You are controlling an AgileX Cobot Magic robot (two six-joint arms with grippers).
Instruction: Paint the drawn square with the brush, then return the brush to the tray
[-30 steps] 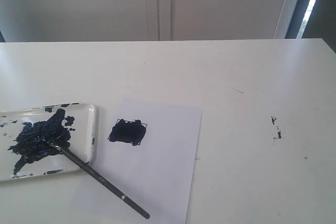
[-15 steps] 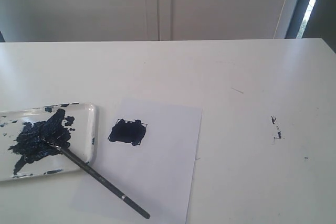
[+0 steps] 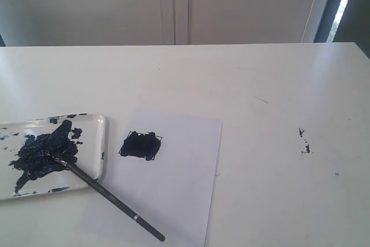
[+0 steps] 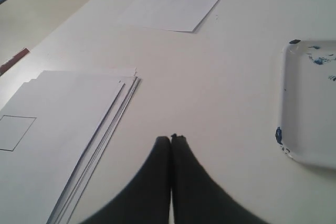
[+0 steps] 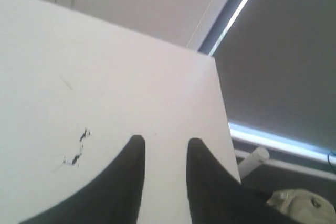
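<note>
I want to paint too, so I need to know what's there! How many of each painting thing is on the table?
Brush: 1
Tray: 1
Painted square: 2
Blank square: 1
Loose paper sheet: 2
Paper stack: 1
Total: 8

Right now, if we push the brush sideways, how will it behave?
The brush looks thin and round, so probably light and apt to roll. It leans over the tray rim, so it may pivot there. Its paint-laden bristles could smear.
</note>
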